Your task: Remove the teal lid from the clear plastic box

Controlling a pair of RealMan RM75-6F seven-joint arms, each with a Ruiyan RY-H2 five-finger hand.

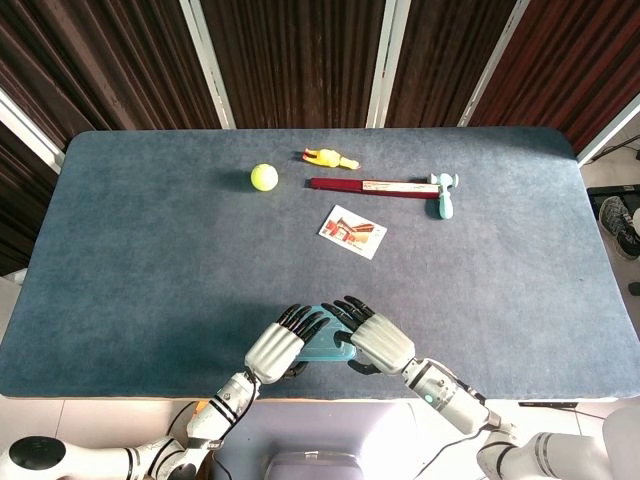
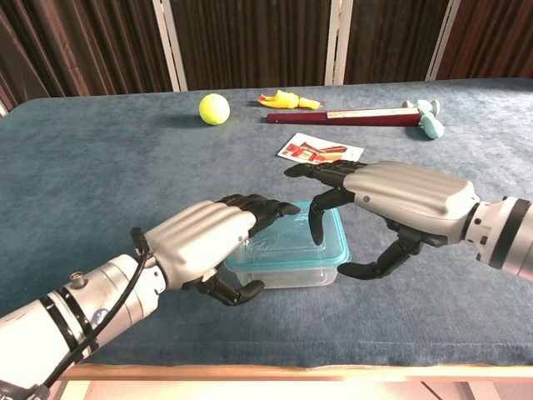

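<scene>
The clear plastic box [image 2: 283, 271] with its teal lid [image 2: 291, 242] sits at the table's near edge, mostly hidden under both hands in the head view, where only the teal lid [image 1: 322, 345] shows. My left hand [image 2: 208, 242] holds the box's left end, fingers lying across the lid and thumb curled against the front left corner. My right hand [image 2: 391, 200] hovers over the right end with fingers spread. One fingertip [image 2: 317, 237] points down onto the lid and the thumb reaches toward the box's right side. From above, left hand [image 1: 275, 345] and right hand [image 1: 375, 340] nearly meet over the lid.
Farther back lie a picture card [image 1: 352, 231], a yellow ball [image 1: 264, 177], a yellow rubber chicken [image 1: 328, 158] and a toy hammer with a red handle [image 1: 385, 187]. The table's front edge [image 2: 275, 367] runs just below the box.
</scene>
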